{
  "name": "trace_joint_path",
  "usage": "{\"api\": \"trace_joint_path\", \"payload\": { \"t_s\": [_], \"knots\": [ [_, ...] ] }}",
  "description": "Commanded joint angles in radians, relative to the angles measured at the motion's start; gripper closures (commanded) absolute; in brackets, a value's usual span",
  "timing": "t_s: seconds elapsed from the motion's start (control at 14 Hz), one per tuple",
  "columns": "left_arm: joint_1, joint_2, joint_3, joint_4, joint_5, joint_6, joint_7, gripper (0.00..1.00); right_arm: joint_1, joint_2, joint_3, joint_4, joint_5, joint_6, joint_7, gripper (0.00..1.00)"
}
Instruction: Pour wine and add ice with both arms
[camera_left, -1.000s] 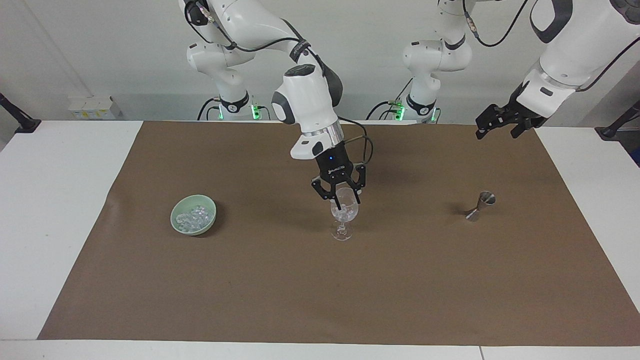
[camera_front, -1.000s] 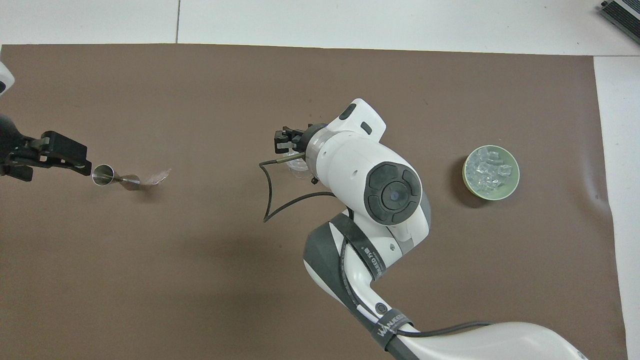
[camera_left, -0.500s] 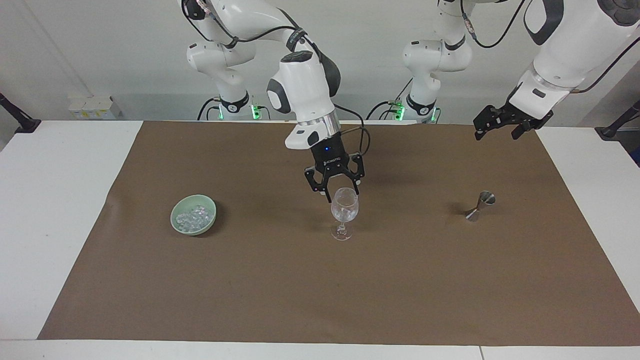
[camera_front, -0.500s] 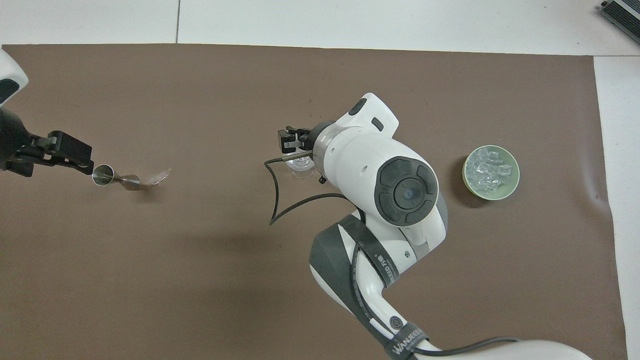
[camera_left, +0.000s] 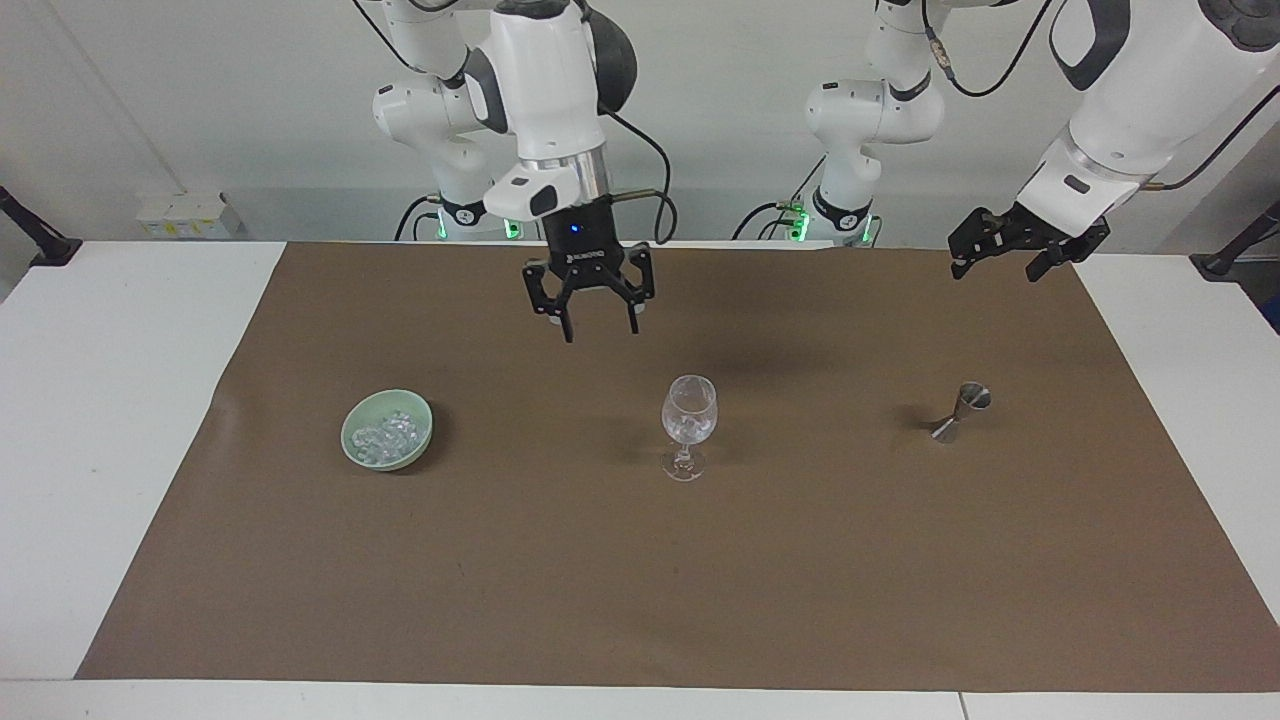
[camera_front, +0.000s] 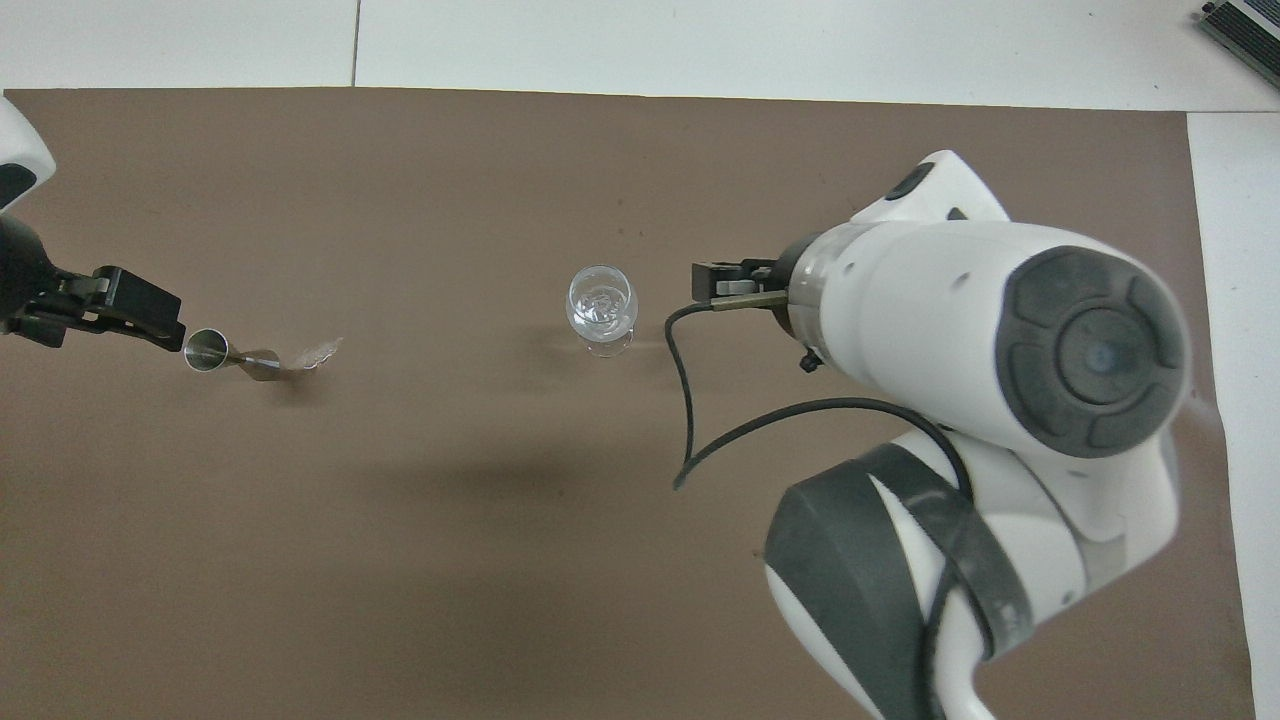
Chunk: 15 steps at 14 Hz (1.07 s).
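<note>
A clear stemmed glass (camera_left: 689, 425) (camera_front: 601, 305) stands mid-mat with a few ice cubes (camera_left: 688, 428) in its cup. More ice (camera_left: 386, 436) is heaped in a pale green bowl (camera_left: 352, 447) toward the right arm's end. My right gripper (camera_left: 600, 334) hangs open and empty, high over the mat between the glass and the bowl. My left gripper (camera_left: 994, 268) (camera_front: 165, 325) is open and empty, raised over the mat close to a steel jigger (camera_left: 960, 410) (camera_front: 230, 353). No wine is in view.
A brown mat (camera_left: 640, 580) covers most of the white table (camera_left: 110, 420). In the overhead view the right arm's bulky wrist (camera_front: 1000, 320) hides the bowl. A small glinting patch (camera_front: 315, 353) lies on the mat beside the jigger.
My right gripper has lifted off the glass's rim, spread wider and swung up toward the right arm's end, leaving ice in the cup. The left arm has barely moved.
</note>
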Motion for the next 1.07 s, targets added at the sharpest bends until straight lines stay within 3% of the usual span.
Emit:
{"api": "trace_joint_path", "payload": {
  "t_s": [0.0, 0.29, 0.43, 0.57, 0.79, 1.0],
  "knots": [
    [-0.025, 0.017, 0.019, 0.032, 0.018, -0.019, 0.012, 0.00, -0.061, -0.098, 0.007, -0.021, -0.009, -0.169, -0.029, 0.00],
    [-0.025, 0.022, 0.011, 0.049, 0.017, -0.019, 0.014, 0.00, -0.040, -0.144, -0.140, 0.002, 0.010, -0.394, -0.116, 0.00],
    [-0.020, 0.014, 0.004, 0.044, 0.014, -0.016, 0.015, 0.00, -0.058, -0.130, -0.163, 0.046, 0.023, -0.445, -0.144, 0.00],
    [-0.020, -0.008, -0.004, 0.039, 0.014, -0.012, 0.014, 0.00, -0.121, -0.104, -0.168, 0.091, 0.080, -0.459, -0.150, 0.00],
    [-0.025, -0.032, 0.001, 0.012, 0.014, -0.007, 0.014, 0.00, -0.201, -0.086, -0.108, 0.126, 0.066, -0.481, -0.202, 0.00],
    [-0.023, -0.039, 0.002, 0.000, 0.014, -0.011, 0.011, 0.00, -0.213, -0.055, -0.100, 0.170, 0.045, -0.514, -0.233, 0.00]
  ]
}}
